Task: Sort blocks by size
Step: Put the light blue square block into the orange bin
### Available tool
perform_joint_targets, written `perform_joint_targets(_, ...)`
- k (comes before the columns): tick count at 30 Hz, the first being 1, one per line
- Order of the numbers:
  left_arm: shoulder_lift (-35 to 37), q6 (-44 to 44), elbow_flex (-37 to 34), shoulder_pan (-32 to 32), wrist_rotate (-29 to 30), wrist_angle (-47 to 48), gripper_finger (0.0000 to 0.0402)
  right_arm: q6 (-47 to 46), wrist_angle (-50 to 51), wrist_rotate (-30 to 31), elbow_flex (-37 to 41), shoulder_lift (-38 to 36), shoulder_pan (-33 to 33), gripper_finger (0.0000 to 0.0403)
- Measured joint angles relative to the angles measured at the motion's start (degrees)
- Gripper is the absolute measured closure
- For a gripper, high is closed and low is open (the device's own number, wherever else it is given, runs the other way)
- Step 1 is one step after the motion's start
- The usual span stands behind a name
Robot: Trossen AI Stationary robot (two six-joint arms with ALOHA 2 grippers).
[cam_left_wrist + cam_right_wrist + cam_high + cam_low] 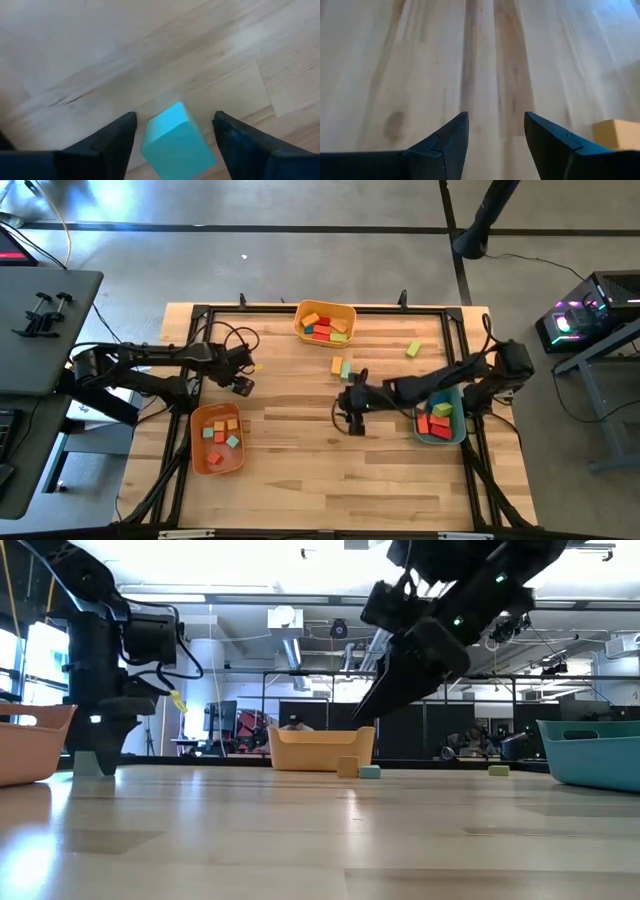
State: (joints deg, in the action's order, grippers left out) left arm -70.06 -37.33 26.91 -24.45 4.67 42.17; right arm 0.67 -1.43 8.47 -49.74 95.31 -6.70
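The near strip of the pale wooden desk [330, 490] lies bare, giving free passage along its near edge. Three plastic bins block the margins: an orange one [216, 439] near the left edge, a yellow one [325, 322] at the far edge, a teal one [441, 418] by the right edge. Small loose wooden blocks [343, 366] sit toward the far edge, and both dark arms span mid-desk.
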Motion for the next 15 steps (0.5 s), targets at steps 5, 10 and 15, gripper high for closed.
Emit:
perform_joint_targets(5,-0.02,2.02,-0.10,1.11,1.45,-1.25,0.0197,-9.50,-0.57,7.43,0.00,0.00,-6.81,0.0215)
perform_joint_targets(10,-0.07,2.30,-0.21,3.81,3.57,-2.83,0.0242,-16.74,-4.01,13.75,0.00,0.00,-13.53,0.0215)
perform_joint_targets(15,-0.15,1.55,-0.31,6.67,5.43,-4.56,0.0263,-16.69,-8.10,22.43,0.00,-0.02,-17.97,0.0215)
